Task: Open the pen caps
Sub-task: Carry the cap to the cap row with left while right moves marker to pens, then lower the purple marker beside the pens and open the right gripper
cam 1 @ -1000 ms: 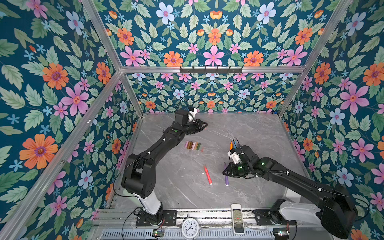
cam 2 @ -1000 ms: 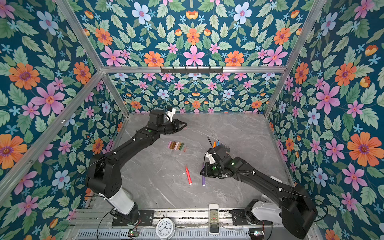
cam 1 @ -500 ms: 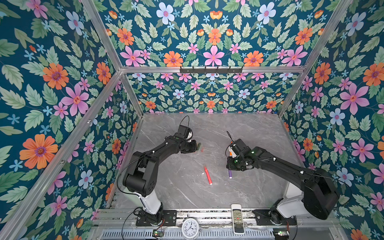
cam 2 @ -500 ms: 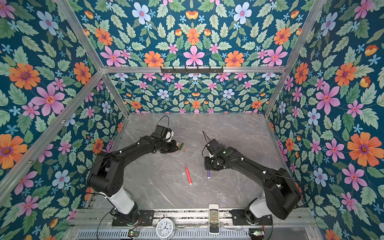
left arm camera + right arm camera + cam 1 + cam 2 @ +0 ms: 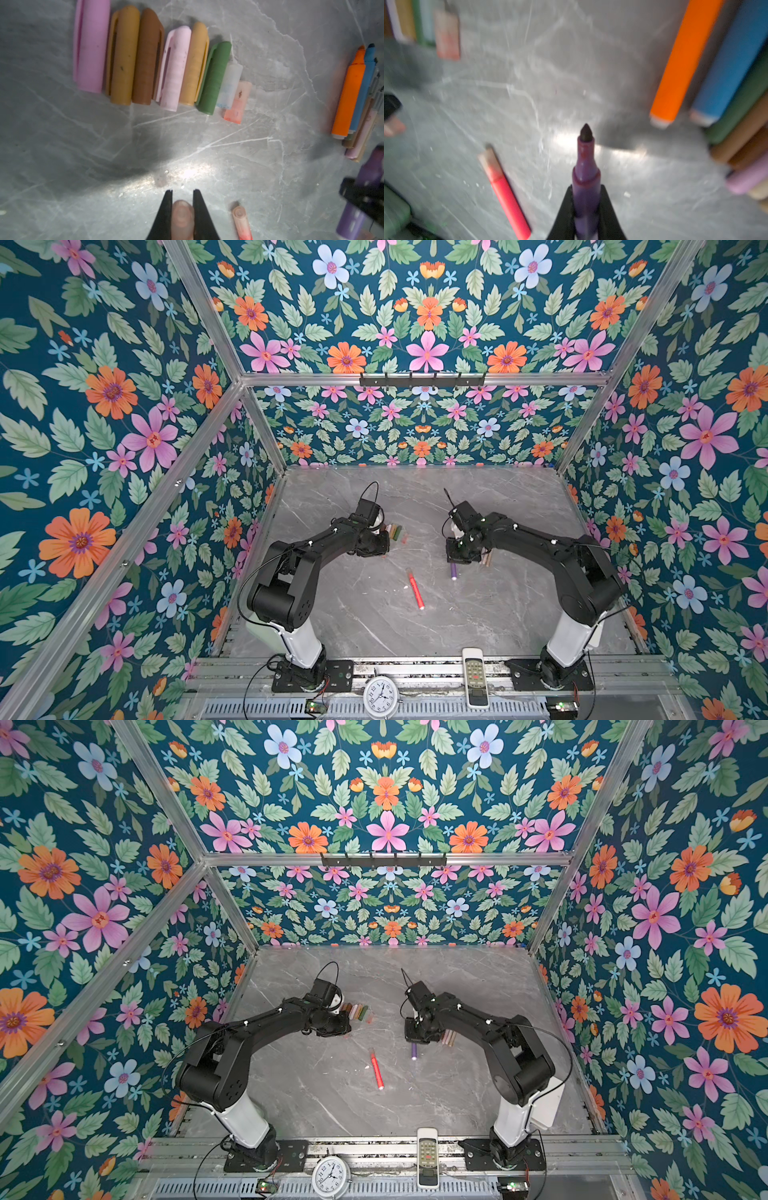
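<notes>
Left wrist view: left gripper (image 5: pixel 182 192) pinches a translucent pinkish held cap (image 5: pixel 182 216), rounded end out between the black fingers, long axis in line with them. Beyond it lie the loose caps (image 5: pixel 124 56) in a row on the grey marble table (image 5: pixel 62 145): pink, tan, brown, pale pink, tan, green, clear, reddish. They lie side by side and touching, with their long axes roughly parallel. The reddish cap bears a small dark mark, too small to read. In both top views the row sits just beside the left gripper, toward the far wall. Right gripper (image 5: pixel 586 187) is clamped on the purple pen (image 5: pixel 584 158), whose bare dark tip points out ahead of the fingers. In a top view its pale tail (image 5: pixel 454 574) sticks out toward the near edge. The other pens (image 5: pixel 685 62), with orange and blue outermost, lie packed parallel, mostly hidden under the right arm from above. The red pen (image 5: pixel 415 589) lies alone between the arms, near the purple pen. It has a translucent cap on and that end toward the far wall, its long axis running far to near and slightly skewed. On the front rail stand a clock (image 5: pixel 381 697) with dial numerals and a white remote (image 5: pixel 473 676), whose button labels are illegible.
</notes>
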Robot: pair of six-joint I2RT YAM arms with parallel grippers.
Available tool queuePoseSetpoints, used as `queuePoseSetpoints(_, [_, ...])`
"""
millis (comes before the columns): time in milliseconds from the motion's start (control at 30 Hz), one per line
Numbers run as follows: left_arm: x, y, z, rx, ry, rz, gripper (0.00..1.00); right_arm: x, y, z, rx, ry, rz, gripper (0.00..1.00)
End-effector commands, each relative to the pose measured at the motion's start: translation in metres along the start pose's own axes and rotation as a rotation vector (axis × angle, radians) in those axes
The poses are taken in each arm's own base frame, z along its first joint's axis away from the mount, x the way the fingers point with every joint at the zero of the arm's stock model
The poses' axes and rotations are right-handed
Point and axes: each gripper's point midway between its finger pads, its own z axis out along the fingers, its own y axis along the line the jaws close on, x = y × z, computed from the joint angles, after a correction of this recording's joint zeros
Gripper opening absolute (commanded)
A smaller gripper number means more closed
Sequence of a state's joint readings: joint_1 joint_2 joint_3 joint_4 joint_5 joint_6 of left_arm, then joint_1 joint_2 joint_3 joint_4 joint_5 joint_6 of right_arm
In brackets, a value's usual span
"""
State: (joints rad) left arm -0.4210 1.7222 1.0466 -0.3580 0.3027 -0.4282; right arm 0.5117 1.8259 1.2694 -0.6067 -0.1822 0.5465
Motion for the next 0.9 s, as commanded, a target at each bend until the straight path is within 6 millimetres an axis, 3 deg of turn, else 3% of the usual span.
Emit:
queuePoseSetpoints(0, [-0.006,-0.01,-0.005,0.045,-0.024,0.016,0.0,-0.018,-0.006,-0.006,0.028,0.004,0.003,0.0])
queuePoseSetpoints(167, [-0.008,-0.014,-0.012,0.058,-0.045,0.027,0.0,-0.049,-0.018,0.001,0.17,0.002,-0.02,0.02])
queuePoseSetpoints(367, [-0.006,-0.018,-0.016,0.086,-0.047,0.028,0.0,-0.072,-0.037,0.009,0.328,-0.022,-0.017,0.02])
queuePoseSetpoints(867, [-0.011,-0.025,-0.021,0.11,-0.058,0.042,0.0,-0.086,-0.044,0.024,0.385,-0.021,0.008,0.1])
